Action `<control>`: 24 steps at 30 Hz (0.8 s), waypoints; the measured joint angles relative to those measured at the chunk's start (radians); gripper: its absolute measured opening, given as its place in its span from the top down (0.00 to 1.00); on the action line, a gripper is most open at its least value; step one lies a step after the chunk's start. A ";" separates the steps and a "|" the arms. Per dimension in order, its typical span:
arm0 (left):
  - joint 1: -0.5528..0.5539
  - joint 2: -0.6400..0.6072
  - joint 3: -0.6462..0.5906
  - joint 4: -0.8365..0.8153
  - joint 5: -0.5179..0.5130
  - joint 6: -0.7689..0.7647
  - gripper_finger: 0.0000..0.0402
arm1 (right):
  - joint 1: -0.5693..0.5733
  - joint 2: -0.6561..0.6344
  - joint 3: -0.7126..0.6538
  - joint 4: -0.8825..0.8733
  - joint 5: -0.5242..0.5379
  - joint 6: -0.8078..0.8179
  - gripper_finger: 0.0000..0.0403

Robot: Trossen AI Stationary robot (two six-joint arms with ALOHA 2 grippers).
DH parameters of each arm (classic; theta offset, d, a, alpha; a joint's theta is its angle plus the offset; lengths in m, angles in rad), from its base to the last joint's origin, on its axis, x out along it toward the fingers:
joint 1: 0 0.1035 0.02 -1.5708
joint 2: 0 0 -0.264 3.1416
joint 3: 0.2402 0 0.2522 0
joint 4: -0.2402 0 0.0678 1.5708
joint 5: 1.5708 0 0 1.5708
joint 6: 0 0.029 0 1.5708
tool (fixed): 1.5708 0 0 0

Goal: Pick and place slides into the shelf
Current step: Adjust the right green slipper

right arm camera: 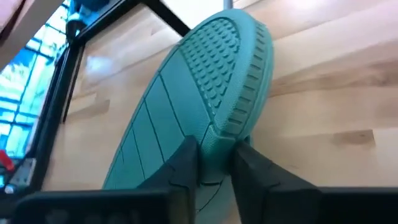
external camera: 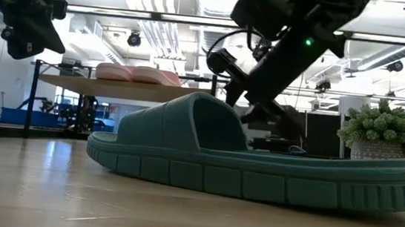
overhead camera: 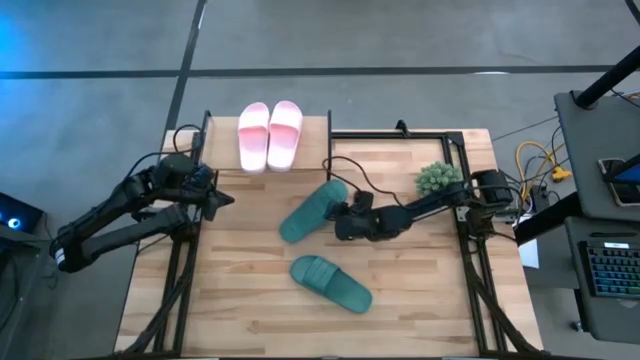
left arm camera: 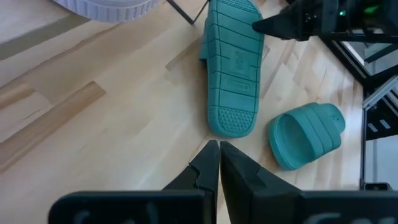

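Note:
Two pale pink slides lie side by side on the shelf's top board at the table's far edge; the low view shows them too. One dark green slide rests sole down near the table's middle and fills the low view. My right gripper is shut on the other green slide, which is tipped with its ribbed sole facing the table's left. My left gripper hovers shut at the left edge, touching nothing. My right gripper pinches the green slide's sole edge between its two fingers, nearer the slide's far end than its middle. The fingers come slanting down from the table's right, across the edge. The slide is tilted on its side. I cannot tell if it is clear of the table.
A small potted plant stands by the right arm near the table's right edge. The black frame rails run along both table sides. Bare wood lies between the left gripper and the green slides.

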 joint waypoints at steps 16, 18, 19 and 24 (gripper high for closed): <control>0.000 -0.043 0.000 0.020 -0.008 -0.006 1.00 | 0.023 -0.073 0.432 -0.400 -0.479 -0.231 0.85; 0.000 -0.053 0.000 0.023 -0.009 -0.008 1.00 | 0.029 -0.053 0.520 -0.557 -0.482 -0.230 0.84; 0.000 -0.059 0.000 0.023 -0.010 -0.009 1.00 | 0.030 -0.038 0.555 -0.627 -0.482 -0.220 0.84; 0.000 -0.094 0.000 0.023 -0.007 -0.045 1.00 | 0.030 0.031 0.653 -0.696 -0.542 -0.225 0.85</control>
